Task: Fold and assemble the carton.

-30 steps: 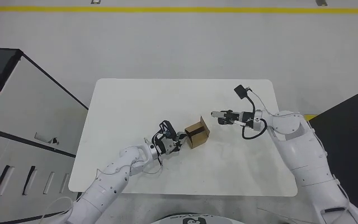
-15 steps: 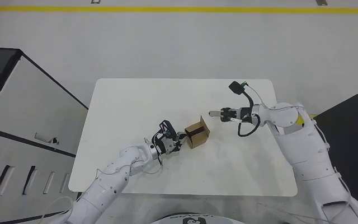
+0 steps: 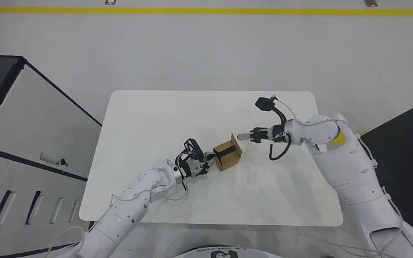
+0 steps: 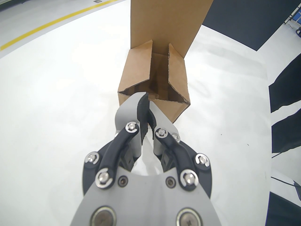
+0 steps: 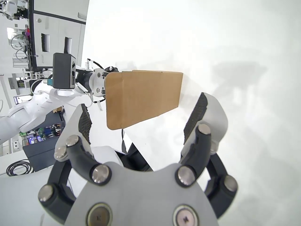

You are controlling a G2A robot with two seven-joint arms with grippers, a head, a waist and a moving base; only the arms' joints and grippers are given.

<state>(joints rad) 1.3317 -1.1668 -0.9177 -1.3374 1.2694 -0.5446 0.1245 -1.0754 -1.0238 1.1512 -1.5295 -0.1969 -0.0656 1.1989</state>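
Here's the white surface [image 3: 148,116], and on it, a touch toward 3 o'clock of its centre, sits the brown carton [image 3: 226,154]. From the left wrist, the carton [image 4: 152,81] has its open end facing the camera. Two short flaps are half folded inward and one long flap sticks straight out.

The right gripper [image 3: 240,136] hangs at the carton's 2 o'clock, just beside that long flap. Its fingers are spread wide, and the carton [image 5: 143,97] sits ahead of the right gripper [image 5: 143,101]. I can't tell whether they touch.

The left gripper [image 3: 208,160] is at the carton's 8 o'clock. Up close, the left gripper [image 4: 147,99] is drawn narrow, pinched onto the near rim of the open end.
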